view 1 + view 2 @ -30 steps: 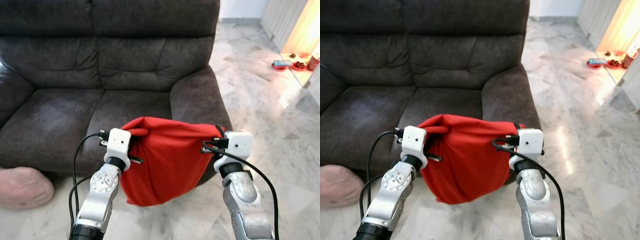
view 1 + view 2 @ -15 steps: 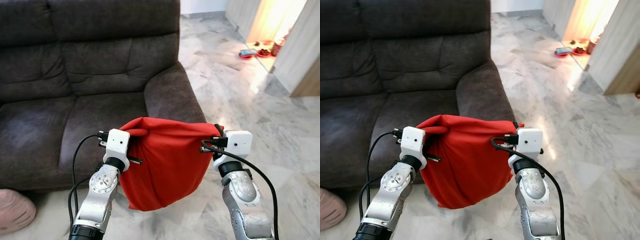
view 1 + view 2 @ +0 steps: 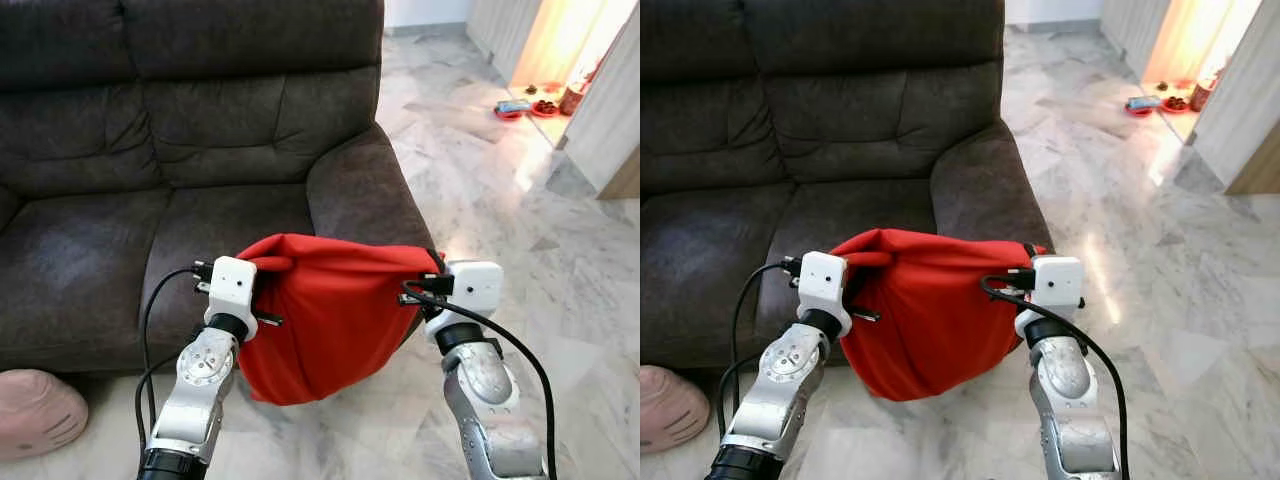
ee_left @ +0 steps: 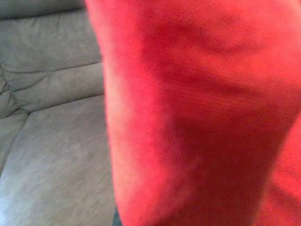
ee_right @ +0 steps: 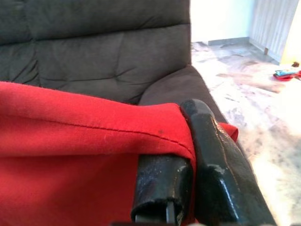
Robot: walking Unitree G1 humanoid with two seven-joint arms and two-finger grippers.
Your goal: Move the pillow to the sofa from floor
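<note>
My two forearms are brushed silver metal, each topped by a round joint and a boxy white wrist housing. Looping black cables run from behind each housing down along the arm. My left pincer (image 3: 262, 290) sits beyond its housing; my right pincer (image 5: 188, 155) has two long, glossy black fingers, scuffed at the edges.

Head views: even, sharp daylight; warm overexposed glow from the doorway (image 3: 585, 45) beyond the sofa (image 3: 200, 130), with pale glare on the marble floor (image 3: 500, 170) beside its armrest. Left wrist view: red pillow (image 4: 197, 113) blurred, out of focus. Right wrist view: background window light blown out.
</note>
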